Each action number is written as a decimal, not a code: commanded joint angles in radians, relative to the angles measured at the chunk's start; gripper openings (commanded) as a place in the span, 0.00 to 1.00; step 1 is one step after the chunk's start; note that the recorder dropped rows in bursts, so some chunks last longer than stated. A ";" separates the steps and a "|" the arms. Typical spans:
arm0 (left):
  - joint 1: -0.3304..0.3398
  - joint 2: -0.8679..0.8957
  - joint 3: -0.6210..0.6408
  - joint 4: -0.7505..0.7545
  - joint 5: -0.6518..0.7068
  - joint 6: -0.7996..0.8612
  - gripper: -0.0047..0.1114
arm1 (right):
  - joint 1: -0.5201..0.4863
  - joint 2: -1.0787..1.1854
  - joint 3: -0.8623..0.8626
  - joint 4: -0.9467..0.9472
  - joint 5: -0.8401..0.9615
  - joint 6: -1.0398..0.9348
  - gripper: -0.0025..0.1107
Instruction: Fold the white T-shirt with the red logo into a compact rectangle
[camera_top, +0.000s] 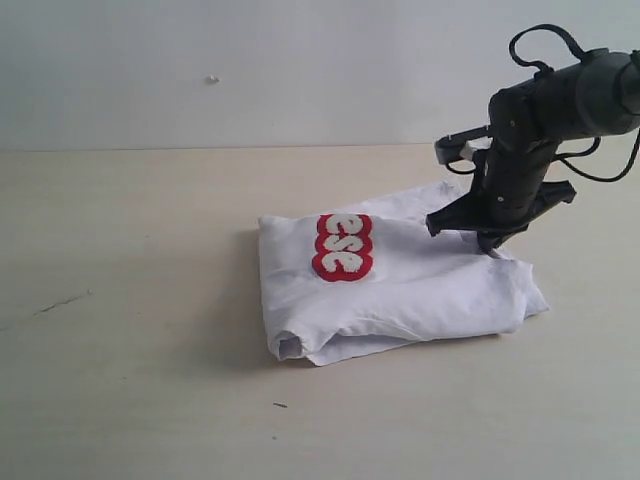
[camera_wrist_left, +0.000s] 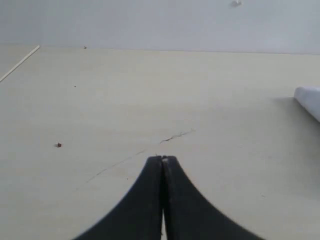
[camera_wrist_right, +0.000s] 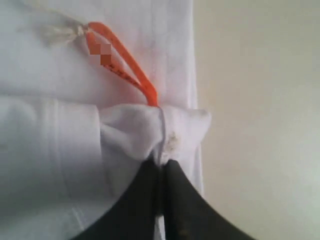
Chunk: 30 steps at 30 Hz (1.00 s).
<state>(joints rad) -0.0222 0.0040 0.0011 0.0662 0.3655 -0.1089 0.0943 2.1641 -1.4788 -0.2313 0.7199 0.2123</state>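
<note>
The white T-shirt (camera_top: 400, 285) lies partly folded on the table, with the red logo (camera_top: 343, 246) showing on its upper layer near the left side. My right gripper (camera_top: 490, 246) sits at the shirt's right edge, shut on a pinch of white cloth (camera_wrist_right: 150, 131) beside the orange neck tag (camera_wrist_right: 125, 62). My left gripper (camera_wrist_left: 163, 159) is shut with nothing in it, well above bare table; only a corner of the T-shirt (camera_wrist_left: 310, 100) shows in its view. The left arm is out of the exterior view.
The beige table (camera_top: 130, 300) carries a thin crack (camera_wrist_left: 175, 136) just ahead of the left gripper. A pale wall (camera_top: 250, 60) rises behind the table's back edge.
</note>
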 joint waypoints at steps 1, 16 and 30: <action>0.002 -0.004 -0.001 -0.004 -0.013 0.001 0.04 | -0.002 -0.050 -0.064 -0.023 -0.042 -0.009 0.02; 0.002 -0.004 -0.001 -0.004 -0.013 0.001 0.04 | 0.014 0.000 -0.093 -0.403 -0.278 0.246 0.39; 0.002 -0.004 -0.001 -0.004 -0.013 0.001 0.04 | 0.059 0.030 -0.093 0.474 0.005 -0.432 0.02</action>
<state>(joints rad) -0.0222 0.0040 0.0011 0.0662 0.3655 -0.1089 0.1364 2.1876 -1.5682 0.1278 0.6797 -0.1203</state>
